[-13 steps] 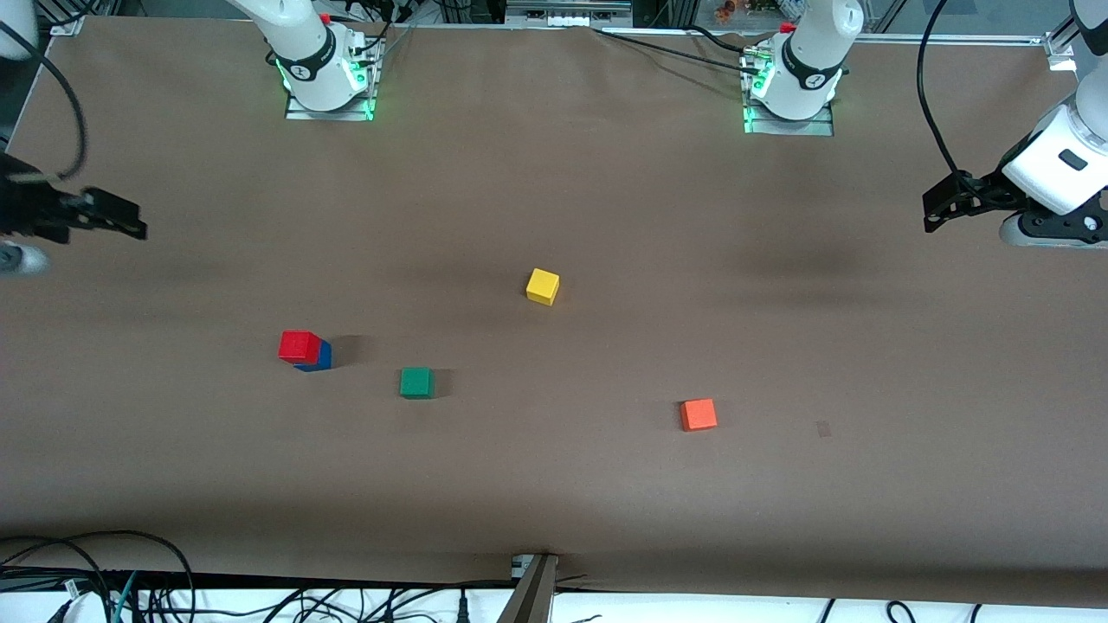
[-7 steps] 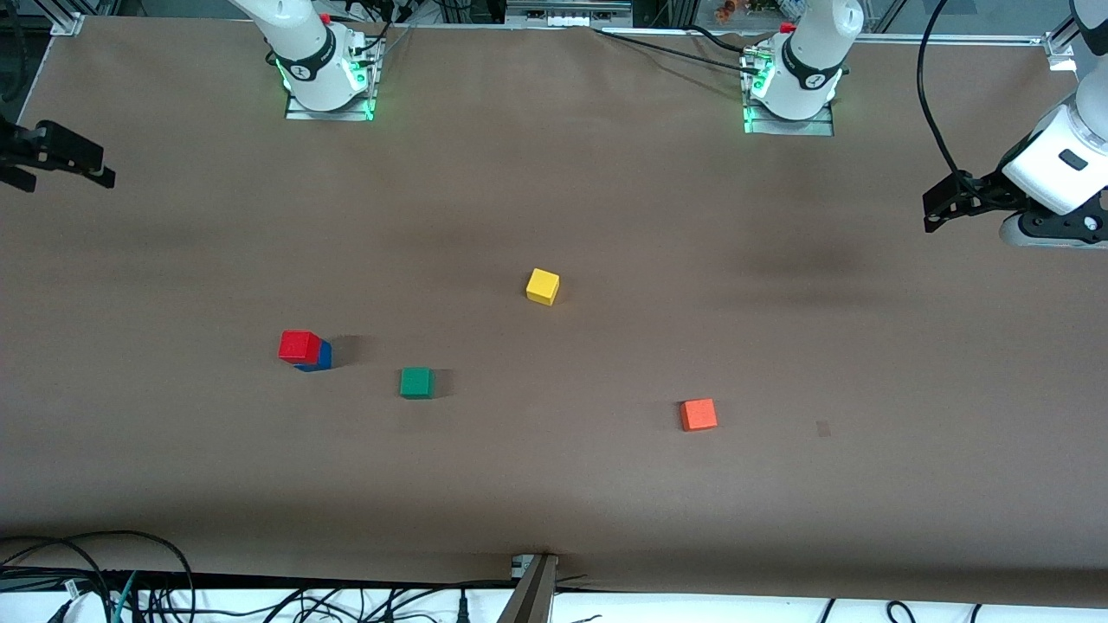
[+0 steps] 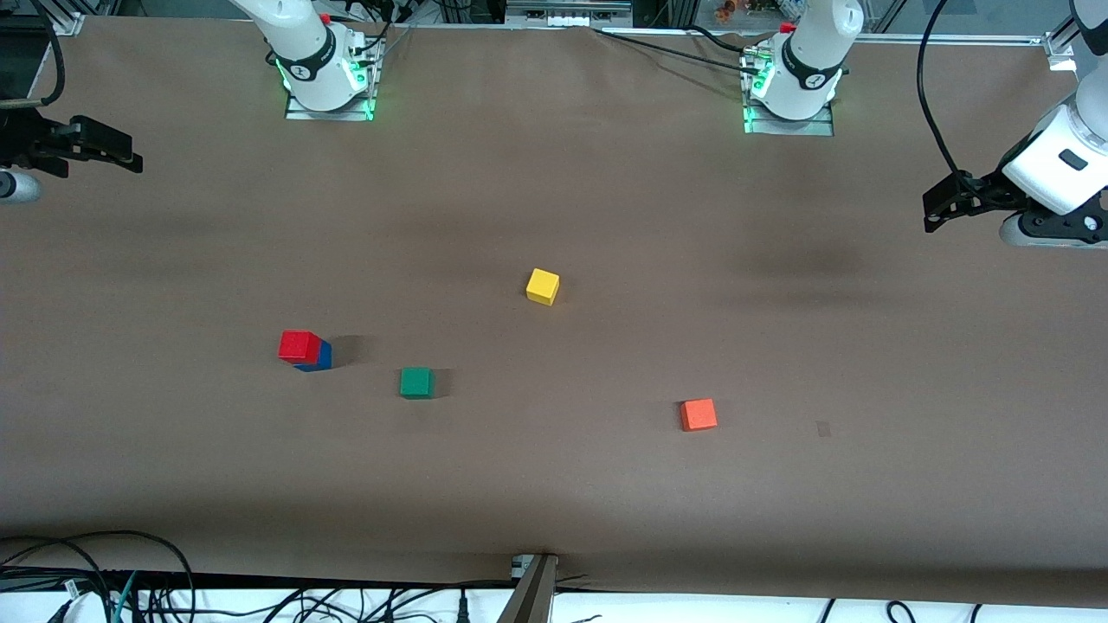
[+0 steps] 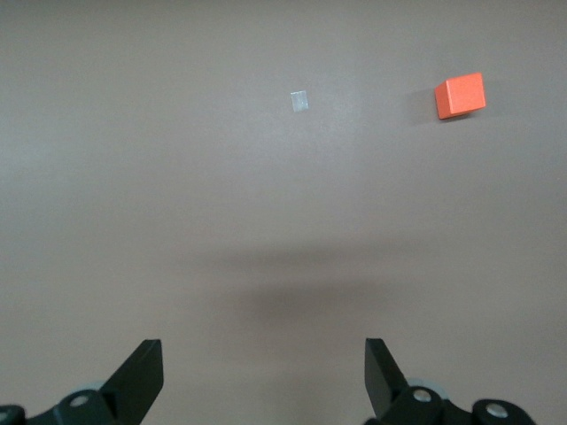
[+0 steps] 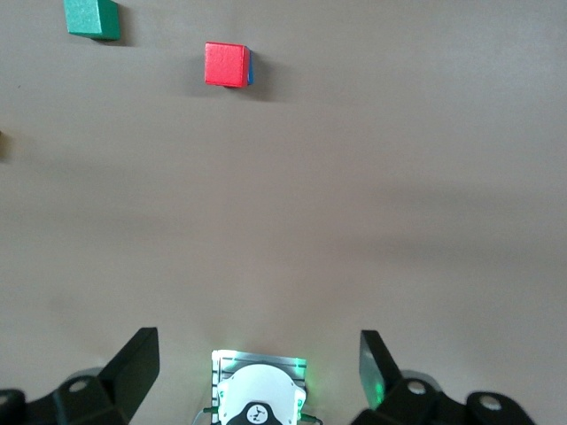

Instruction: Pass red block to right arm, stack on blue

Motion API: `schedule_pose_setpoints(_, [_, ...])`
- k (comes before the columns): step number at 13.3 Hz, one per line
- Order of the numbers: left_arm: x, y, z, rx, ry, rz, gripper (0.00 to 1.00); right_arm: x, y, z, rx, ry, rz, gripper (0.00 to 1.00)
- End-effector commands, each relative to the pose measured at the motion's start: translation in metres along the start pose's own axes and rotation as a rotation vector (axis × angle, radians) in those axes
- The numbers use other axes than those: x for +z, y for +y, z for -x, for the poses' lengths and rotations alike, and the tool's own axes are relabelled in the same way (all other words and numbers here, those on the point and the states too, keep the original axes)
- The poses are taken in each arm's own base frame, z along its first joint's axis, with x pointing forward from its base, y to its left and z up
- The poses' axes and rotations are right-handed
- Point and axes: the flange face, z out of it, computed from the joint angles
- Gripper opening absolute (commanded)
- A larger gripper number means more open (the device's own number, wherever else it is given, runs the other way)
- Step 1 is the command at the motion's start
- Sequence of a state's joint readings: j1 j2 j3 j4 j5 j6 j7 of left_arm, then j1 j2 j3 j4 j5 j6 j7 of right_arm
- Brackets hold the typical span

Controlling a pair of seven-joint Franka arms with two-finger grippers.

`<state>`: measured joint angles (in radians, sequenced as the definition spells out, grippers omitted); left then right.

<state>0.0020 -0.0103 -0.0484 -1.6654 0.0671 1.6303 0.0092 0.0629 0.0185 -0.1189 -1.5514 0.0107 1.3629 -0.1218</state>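
The red block (image 3: 299, 346) sits on top of the blue cube (image 3: 322, 357), a little askew, on the table toward the right arm's end. In the right wrist view the red block (image 5: 226, 64) covers the blue cube (image 5: 251, 66) except for a thin edge. My right gripper (image 3: 128, 154) is open and empty, up over the table's edge at the right arm's end, well apart from the stack; its jaws (image 5: 257, 342) stand wide. My left gripper (image 3: 937, 208) is open and empty over the left arm's end of the table (image 4: 261, 349).
A green cube (image 3: 416, 382) lies beside the stack, also in the right wrist view (image 5: 92, 18). A yellow cube (image 3: 543, 285) lies mid-table. An orange-red cube (image 3: 698, 414) lies nearer the front camera (image 4: 460, 95). A small grey mark (image 3: 823, 428) lies beside it.
My right gripper has risen and drawn away toward the table's edge on the bases' side, then shifted slightly back over the table. The stack and the left arm have not moved.
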Motion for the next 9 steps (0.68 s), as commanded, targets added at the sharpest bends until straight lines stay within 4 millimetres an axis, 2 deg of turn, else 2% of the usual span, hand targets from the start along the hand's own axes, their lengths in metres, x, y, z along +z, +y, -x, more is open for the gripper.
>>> schedule_pose_setpoints(1, [-0.0045,-0.0016,0.0025,0.020,0.009,-0.013,1.00,-0.0074,0.0040,-0.0099,0.002,0.010,0.019,1.00])
schedule_pose_setpoints(9, [-0.0045,-0.0018,0.0026,0.020,0.009,-0.015,1.00,-0.0079,0.0071,-0.0130,0.006,0.012,0.025,1.00])
